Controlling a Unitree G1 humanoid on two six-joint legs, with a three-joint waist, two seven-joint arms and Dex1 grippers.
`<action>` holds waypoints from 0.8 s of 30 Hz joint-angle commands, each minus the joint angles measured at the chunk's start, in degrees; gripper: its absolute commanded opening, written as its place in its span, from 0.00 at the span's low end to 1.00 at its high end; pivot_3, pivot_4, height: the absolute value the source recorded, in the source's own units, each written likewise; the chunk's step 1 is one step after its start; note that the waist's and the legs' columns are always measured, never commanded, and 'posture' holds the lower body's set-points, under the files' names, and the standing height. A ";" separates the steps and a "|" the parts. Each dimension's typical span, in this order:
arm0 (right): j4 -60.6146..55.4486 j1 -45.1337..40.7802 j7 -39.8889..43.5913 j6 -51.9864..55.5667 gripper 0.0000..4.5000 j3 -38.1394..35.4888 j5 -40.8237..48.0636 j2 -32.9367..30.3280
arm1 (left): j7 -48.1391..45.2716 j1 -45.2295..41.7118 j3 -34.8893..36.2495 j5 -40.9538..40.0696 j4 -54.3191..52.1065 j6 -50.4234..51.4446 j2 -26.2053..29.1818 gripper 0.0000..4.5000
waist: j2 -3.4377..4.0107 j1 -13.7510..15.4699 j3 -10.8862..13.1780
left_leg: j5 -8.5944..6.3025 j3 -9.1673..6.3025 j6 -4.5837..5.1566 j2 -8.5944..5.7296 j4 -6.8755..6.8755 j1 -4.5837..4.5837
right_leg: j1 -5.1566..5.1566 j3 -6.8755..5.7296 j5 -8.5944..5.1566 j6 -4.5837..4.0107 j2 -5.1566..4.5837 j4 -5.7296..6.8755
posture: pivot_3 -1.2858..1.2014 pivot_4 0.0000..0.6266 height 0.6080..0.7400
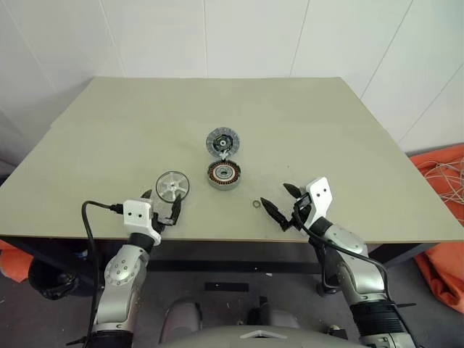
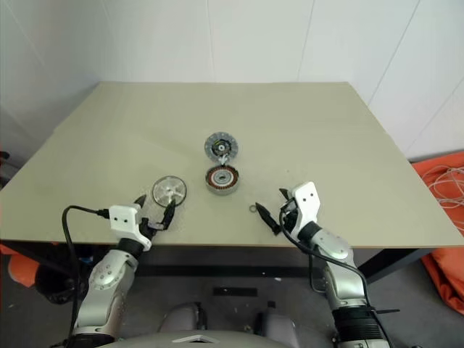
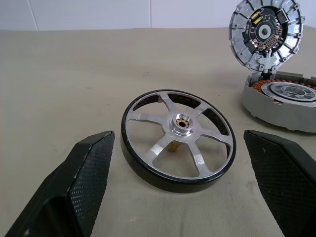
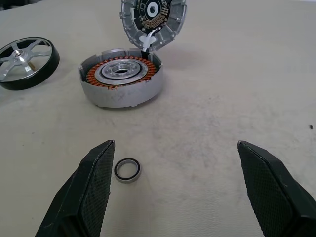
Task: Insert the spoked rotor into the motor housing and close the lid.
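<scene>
The spoked rotor (image 1: 172, 186) lies flat on the table at front left, a silver wheel with a dark rim and a brass hub. My left gripper (image 1: 162, 201) is open just short of the rotor, with one finger toward each side and neither touching it. To the rotor's right stands the motor housing (image 1: 224, 175), its copper windings exposed. The lid (image 1: 222, 142) is tipped up and open on the housing's far edge. My right gripper (image 1: 275, 195) is open near the front edge, empty, to the right of the housing and pointing toward it.
A small metal washer ring (image 4: 127, 170) lies on the table (image 1: 109, 130) just ahead of my right gripper's left finger. The table's front edge runs close under both grippers. Orange cloth (image 1: 442, 217) and cables lie on the floor to the right.
</scene>
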 commanded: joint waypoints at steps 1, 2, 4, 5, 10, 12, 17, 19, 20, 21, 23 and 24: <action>-4.24 -2.10 0.11 0.89 1.00 0.44 1.70 0.56 | -0.27 -1.65 -0.76 -0.51 -2.55 -0.20 -0.21 0.99 | 0.00 -0.01 0.00 | 0.00 0.00 0.00 0.00 0.00 0.00 | 0.00 0.00 0.01 -0.02 0.00 0.00 | 0.52 0.00 1.00; -4.64 -2.38 0.08 1.19 1.00 0.46 1.78 0.70 | -0.28 -1.81 -0.85 -0.54 -2.70 -0.18 -0.27 0.99 | 0.00 -0.02 0.00 | 0.00 0.00 0.00 0.00 0.00 0.00 | -0.02 0.00 0.07 -0.13 0.00 0.00 | 0.52 0.00 1.00; -5.13 -2.78 -0.10 1.55 1.00 0.48 1.71 0.93 | -0.20 -2.02 -0.97 -0.40 -2.76 -0.17 -0.31 0.99 | 0.00 -0.01 0.00 | 0.00 0.00 0.00 0.00 0.00 0.00 | -0.01 0.00 0.12 -0.21 0.00 0.01 | 0.52 0.00 1.00; -5.20 -2.94 -0.16 1.64 1.00 0.49 1.63 0.99 | -0.16 -2.15 -1.00 -0.34 -2.73 -0.15 -0.30 0.99 | 0.00 -0.01 0.00 | 0.00 0.00 0.00 0.00 0.00 0.00 | -0.01 0.00 0.12 -0.21 0.00 0.01 | 0.52 0.00 1.00; -5.03 -2.64 -0.17 1.32 1.00 0.74 1.00 1.00 | 0.14 -2.29 -0.94 -0.09 -2.59 -0.20 -0.22 0.99 | 0.00 -0.01 0.00 | 0.00 0.00 0.00 0.00 0.00 -0.01 | -0.04 0.00 0.16 -0.28 0.00 0.00 | 0.52 0.00 1.00; -4.83 -2.66 -0.02 1.46 1.00 0.81 0.95 0.79 | 0.35 -2.31 -0.77 0.00 -2.49 -0.23 -0.19 0.99 | 0.00 -0.01 0.00 | 0.00 0.00 0.00 0.00 0.00 0.00 | -0.04 0.00 0.16 -0.28 0.00 0.00 | 0.52 0.00 1.00; -5.15 -2.91 1.49 4.32 1.00 2.06 1.70 0.19 | 0.84 -2.03 -0.69 0.13 -2.65 -0.19 -0.09 0.99 | 0.00 -0.02 0.00 | 0.00 0.00 0.00 0.00 0.00 0.01 | -0.03 0.00 0.09 -0.16 0.00 0.00 | 0.52 0.00 1.00; -5.08 -3.20 1.86 5.73 1.00 2.82 1.59 0.14 | 1.00 -1.89 -0.78 0.13 -2.81 -0.13 -0.12 0.99 | 0.00 -0.01 0.00 | 0.00 0.00 0.00 0.00 0.00 0.00 | -0.01 0.00 0.05 -0.09 0.00 0.00 | 0.52 0.00 1.00; -4.76 -3.39 1.95 5.93 1.00 3.12 1.36 0.23 | 1.08 -1.79 -0.82 0.12 -2.89 -0.10 -0.14 0.99 | 0.00 -0.02 0.00 | 0.00 0.00 0.00 0.00 0.00 0.00 | -0.01 0.00 0.05 -0.09 0.00 0.00 | 0.52 0.00 1.00; -4.40 -3.56 2.01 6.06 1.00 3.37 1.16 0.31 | 1.13 -1.67 -0.86 0.12 -2.94 -0.11 -0.15 0.99 | 0.00 -0.02 0.00 | 0.00 0.00 0.00 0.00 0.00 0.00 | -0.02 0.00 0.06 -0.11 0.00 0.00 | 0.52 0.00 1.00; -3.48 -4.08 1.93 6.31 1.00 4.03 0.44 0.40 | 1.31 -1.49 -0.89 0.13 -2.99 -0.11 -0.21 0.99 | 0.00 -0.03 0.00 | 0.00 0.00 0.00 0.00 0.00 0.00 | -0.02 0.00 0.09 -0.16 0.00 0.00 | 0.52 0.00 1.00; -3.09 -4.34 1.84 6.52 1.00 4.32 0.17 0.40 | 1.38 -1.46 -0.90 0.15 -2.97 -0.11 -0.23 0.99 | 0.00 -0.03 0.00 | 0.00 0.00 0.00 0.00 0.00 0.00 | -0.02 0.00 0.12 -0.21 0.00 0.00 | 0.52 0.00 1.00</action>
